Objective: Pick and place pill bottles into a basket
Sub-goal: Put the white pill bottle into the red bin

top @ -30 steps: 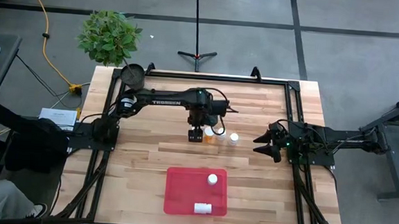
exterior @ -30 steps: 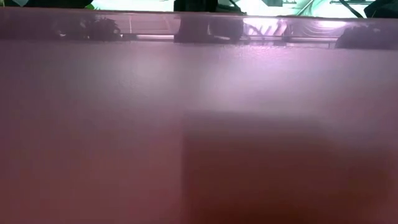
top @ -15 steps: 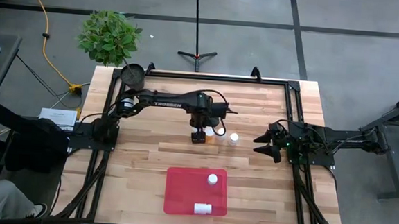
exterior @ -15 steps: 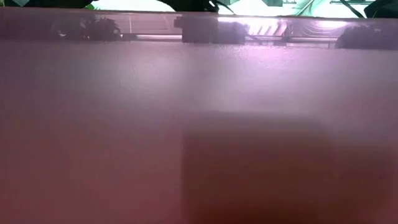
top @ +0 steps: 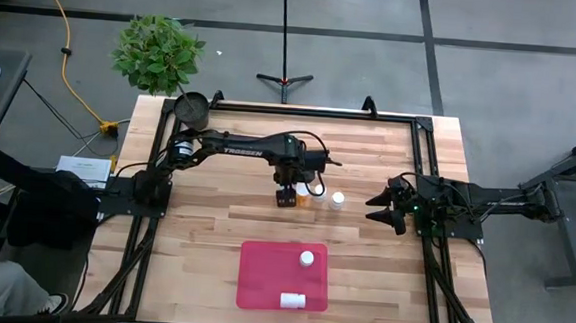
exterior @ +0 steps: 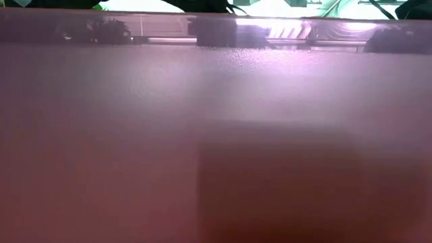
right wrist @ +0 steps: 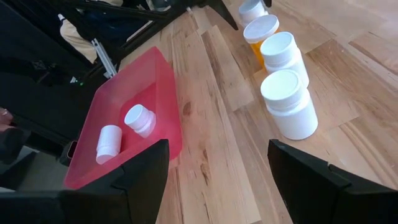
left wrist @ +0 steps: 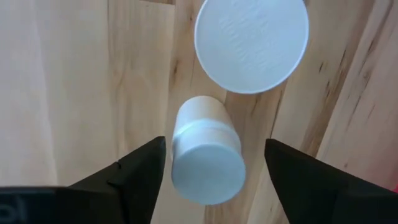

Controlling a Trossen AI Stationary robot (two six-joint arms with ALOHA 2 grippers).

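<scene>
Four pill bottles stand upright in a row on the wooden table: a white one [left wrist: 205, 158], an orange one [top: 316, 193] and two white ones [top: 338, 199]. All four show in the right wrist view, with the nearest bottle [right wrist: 289, 102] in front. My left gripper [top: 286, 195] points down over the row's left end. It is open, with one finger on either side of the white bottle and a gap to each. The red tray [top: 261, 280] holds one upright bottle [top: 306, 257] and one lying bottle [top: 292, 300]. My right gripper [top: 377, 209] is open and empty at the table's right.
A small dark round pot [top: 191, 106] stands at the table's far left corner, with a plant [top: 157, 51] beyond it. The low view is filled by a blurred reddish surface [exterior: 216, 135]. Bare wood lies between the row and the tray.
My left gripper has moved down slightly over the left end of the bottle row. The bottles have stayed where they were.
</scene>
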